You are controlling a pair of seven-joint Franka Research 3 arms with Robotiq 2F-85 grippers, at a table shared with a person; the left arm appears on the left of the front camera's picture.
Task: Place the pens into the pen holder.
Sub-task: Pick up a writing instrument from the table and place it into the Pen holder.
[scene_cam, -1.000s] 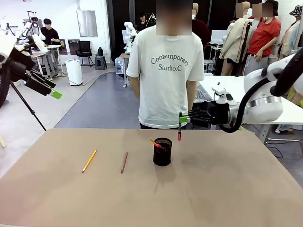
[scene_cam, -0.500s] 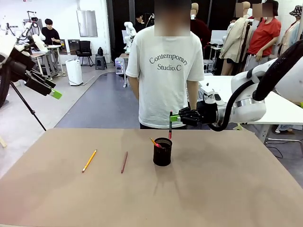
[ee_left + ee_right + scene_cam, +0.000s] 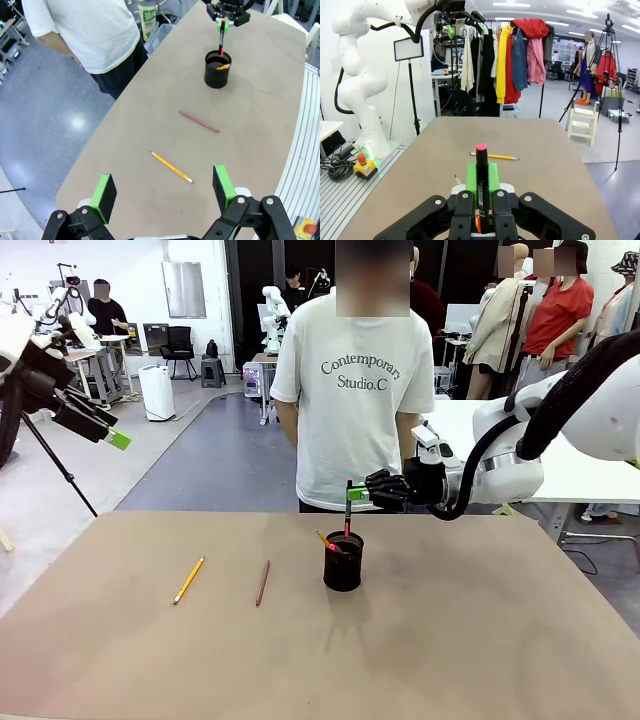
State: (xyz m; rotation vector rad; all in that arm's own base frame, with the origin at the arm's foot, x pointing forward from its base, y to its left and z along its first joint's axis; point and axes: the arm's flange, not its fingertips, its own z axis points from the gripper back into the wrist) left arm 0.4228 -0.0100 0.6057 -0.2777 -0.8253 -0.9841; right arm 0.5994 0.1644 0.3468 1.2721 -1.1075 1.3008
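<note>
Two fingers of the left gripper [image 3: 164, 187] stand spread, high over the left end of the brown surface [image 3: 480, 640]. On it lie an orange-yellow pencil [image 3: 188, 580] and, apart to its right, a dark reddish-brown pencil [image 3: 262, 583]. Farther right stands the black mesh pen holder [image 3: 343, 565], a leaning pen [image 3: 328, 541] inside. Above it, the right gripper [image 3: 352, 493] fingers pinch a red-and-black pen [image 3: 348, 512] upright, tip at the holder's mouth. A person [image 3: 352, 390] stands beyond.

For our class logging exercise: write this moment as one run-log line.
right fingers: shut on pen, upright over cup | left fingers: open, raised | table: pencil, brown pen
</note>
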